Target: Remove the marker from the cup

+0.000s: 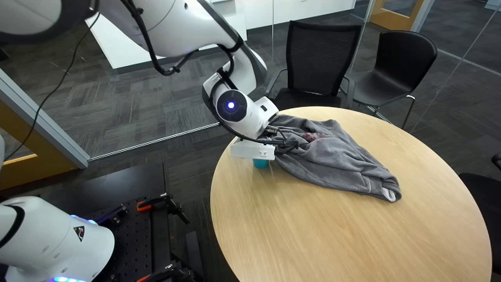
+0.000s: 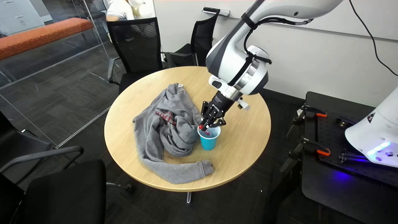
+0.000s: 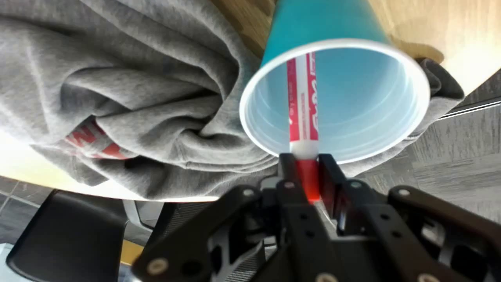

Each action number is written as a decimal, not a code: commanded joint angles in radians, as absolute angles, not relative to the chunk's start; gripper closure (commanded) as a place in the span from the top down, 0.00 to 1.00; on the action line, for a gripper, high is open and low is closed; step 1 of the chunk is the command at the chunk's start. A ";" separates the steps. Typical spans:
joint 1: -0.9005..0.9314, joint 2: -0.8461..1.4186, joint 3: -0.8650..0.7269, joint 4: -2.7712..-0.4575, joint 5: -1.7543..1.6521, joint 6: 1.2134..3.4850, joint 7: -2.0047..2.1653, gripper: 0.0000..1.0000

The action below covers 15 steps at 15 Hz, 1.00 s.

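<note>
The teal cup (image 2: 209,144) with a pale rim stands upright on the table beside the grey cloth. Its lower part also shows in an exterior view (image 1: 260,163), under the wrist's white housing. In the wrist view the cup (image 3: 319,23) opens toward me. The red and white marker (image 3: 303,100) leans inside the cup, its red cap end up past the rim. In an exterior view the marker's red end (image 2: 201,127) shows at the fingertips. My gripper (image 3: 306,166) is at the rim, its fingers closed on both sides of the cap. The marker's lower tip is hidden in the cup.
A crumpled grey cloth (image 2: 183,137) lies right against the cup's side; it also shows in the other views (image 1: 340,160) (image 3: 156,98). The round wooden table (image 1: 332,231) carries both. The cup stands not far from the table's edge. Black chairs (image 1: 323,58) stand around the table.
</note>
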State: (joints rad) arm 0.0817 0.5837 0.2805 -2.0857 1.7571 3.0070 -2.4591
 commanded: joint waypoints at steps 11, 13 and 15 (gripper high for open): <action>0.138 0.191 0.214 -2.349 1.922 2.995 -2.609 0.05; 0.131 0.136 0.214 -2.385 1.923 2.993 -2.609 0.05; 0.113 0.109 0.220 -2.414 1.934 2.997 -2.608 0.05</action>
State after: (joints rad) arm 0.1223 0.1960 0.2273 -2.3376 1.9297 3.0076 -2.6084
